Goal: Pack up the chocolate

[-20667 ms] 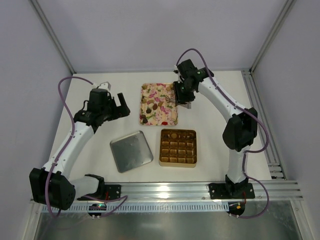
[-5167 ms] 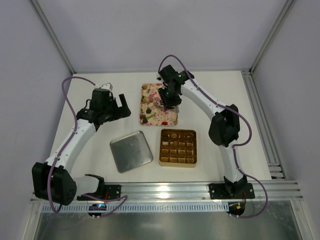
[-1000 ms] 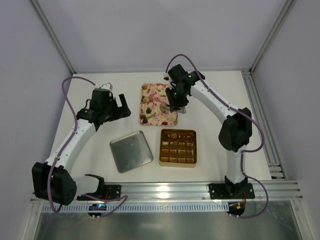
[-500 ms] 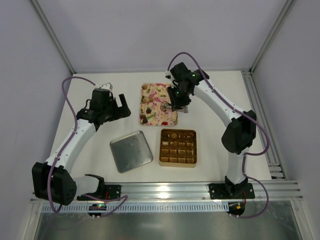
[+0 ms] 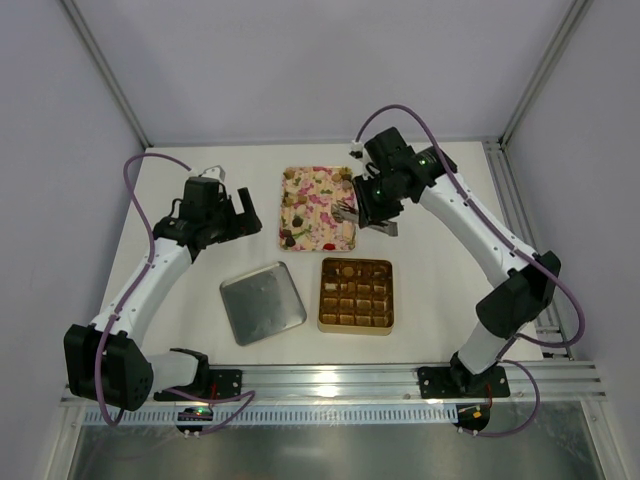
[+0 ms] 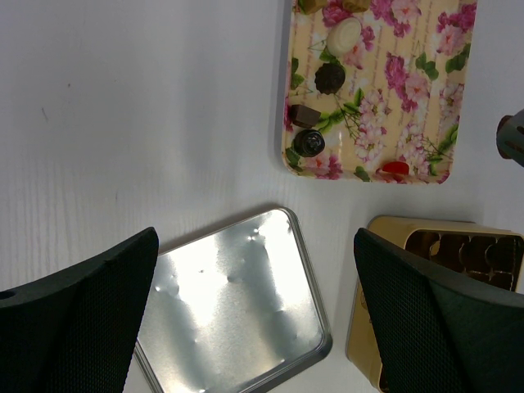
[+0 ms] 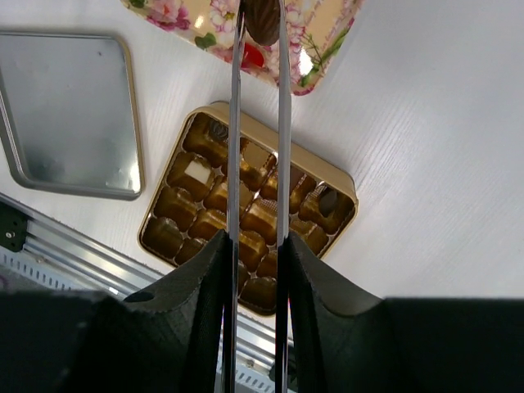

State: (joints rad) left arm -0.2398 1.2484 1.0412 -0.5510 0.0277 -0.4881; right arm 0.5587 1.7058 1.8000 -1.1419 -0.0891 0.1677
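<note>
Right gripper [image 7: 260, 10]: thin metal fingers pinched on one dark brown chocolate [image 7: 264, 23], gripped by its sides at the very tips. Piece judged light, rigid, smooth and apt to slip or mark, so a gentle squeeze across the widest part. It hangs over the edge of the floral tray [image 7: 323, 37]; gold box [image 7: 337, 185] just beside the tray, cells mostly empty
</note>
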